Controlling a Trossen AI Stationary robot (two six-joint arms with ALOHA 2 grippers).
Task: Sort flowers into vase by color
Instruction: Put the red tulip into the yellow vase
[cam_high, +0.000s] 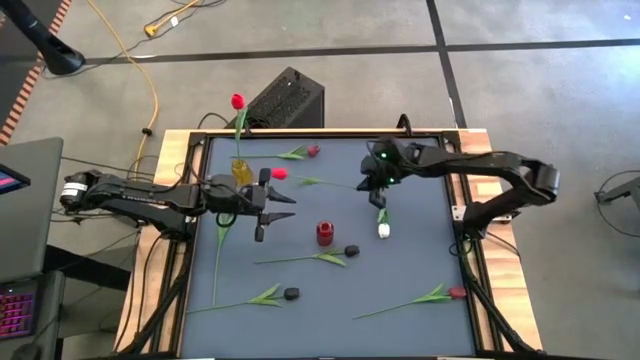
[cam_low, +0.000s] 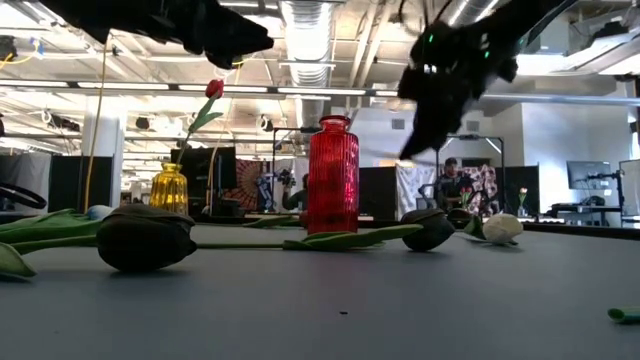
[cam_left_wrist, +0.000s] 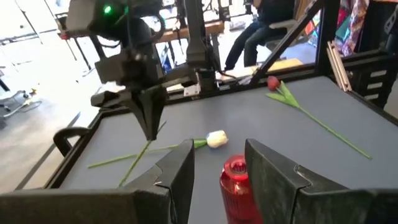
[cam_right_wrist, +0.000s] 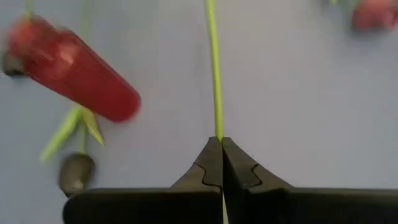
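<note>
My right gripper (cam_high: 380, 188) (cam_right_wrist: 221, 146) hangs over the mat's middle, shut on a thin green stem (cam_right_wrist: 215, 74). That stem runs toward the table's left to a red tulip head (cam_high: 278, 173). A white tulip (cam_high: 384, 231) (cam_left_wrist: 216, 139) lies on the mat just near of this gripper. My left gripper (cam_high: 285, 203) (cam_left_wrist: 221, 168) is open and empty, pointing at the red vase (cam_high: 324, 233) (cam_left_wrist: 235, 180). The yellow vase (cam_high: 241, 170) (cam_low: 168, 188) holds one red tulip (cam_high: 237, 101) upright by its stem. My right gripper pinches the red tulip's stem near its free end (cam_right_wrist: 217, 132) between the two fingertips. The fingers (cam_left_wrist: 149, 118) come from above, pointing down. The stem leads away along the mat toward the table's left; whether its head is lifted I cannot tell.
Two near-black tulips (cam_high: 351, 250) (cam_high: 291, 293) lie on the near half of the mat, one head (cam_low: 145, 237) close to the low camera. Red tulips lie at the far edge (cam_high: 313, 151) and near right (cam_high: 458, 293). A raised frame (cam_high: 470, 200) rims the mat.
</note>
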